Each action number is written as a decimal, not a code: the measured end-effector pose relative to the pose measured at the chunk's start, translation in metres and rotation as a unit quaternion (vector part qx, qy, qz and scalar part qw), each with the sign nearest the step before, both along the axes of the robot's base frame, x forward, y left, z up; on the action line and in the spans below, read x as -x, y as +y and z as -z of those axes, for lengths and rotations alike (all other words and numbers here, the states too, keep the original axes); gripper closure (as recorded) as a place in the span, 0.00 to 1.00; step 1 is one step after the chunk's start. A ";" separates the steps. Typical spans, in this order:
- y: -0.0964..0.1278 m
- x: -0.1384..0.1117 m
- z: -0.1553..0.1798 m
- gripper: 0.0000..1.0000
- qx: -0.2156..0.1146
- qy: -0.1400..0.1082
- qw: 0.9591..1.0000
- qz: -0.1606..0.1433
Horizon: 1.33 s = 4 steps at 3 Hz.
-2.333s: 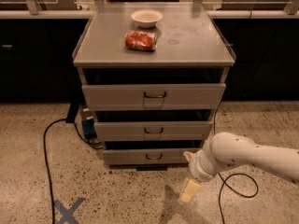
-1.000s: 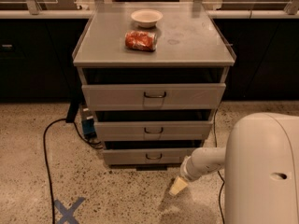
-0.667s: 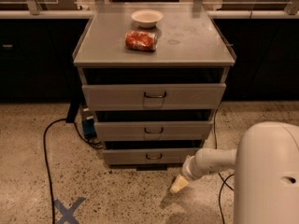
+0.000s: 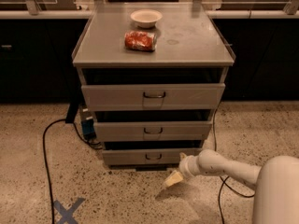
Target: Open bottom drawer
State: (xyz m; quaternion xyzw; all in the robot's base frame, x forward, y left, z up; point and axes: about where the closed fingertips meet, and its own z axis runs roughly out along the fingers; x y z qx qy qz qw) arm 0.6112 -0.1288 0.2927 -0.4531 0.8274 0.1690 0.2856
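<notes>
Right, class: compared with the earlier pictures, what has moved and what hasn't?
The pale end effector has shifted left and down, nearer the grey metal bottom drawer, not touching it. That drawer, the round white bowl and the red packet stayed put.

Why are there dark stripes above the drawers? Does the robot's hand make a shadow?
Camera view: the stripes are shaded gaps above each drawer front, the flat grey metal bottom drawer included; the cream gripper, low by that drawer's right end, casts a soft shadow on the speckled floor.
</notes>
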 end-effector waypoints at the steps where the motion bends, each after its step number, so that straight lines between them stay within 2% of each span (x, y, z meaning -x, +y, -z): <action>1: 0.051 -0.004 0.023 0.00 -0.071 0.007 0.996 -0.059; 2: 0.039 -0.017 0.019 0.00 -0.071 -0.005 0.994 -0.082; 3: 0.039 -0.017 0.019 0.00 -0.071 -0.005 0.994 -0.082; 4: 0.036 -0.029 0.028 0.00 -0.086 -0.012 0.994 -0.064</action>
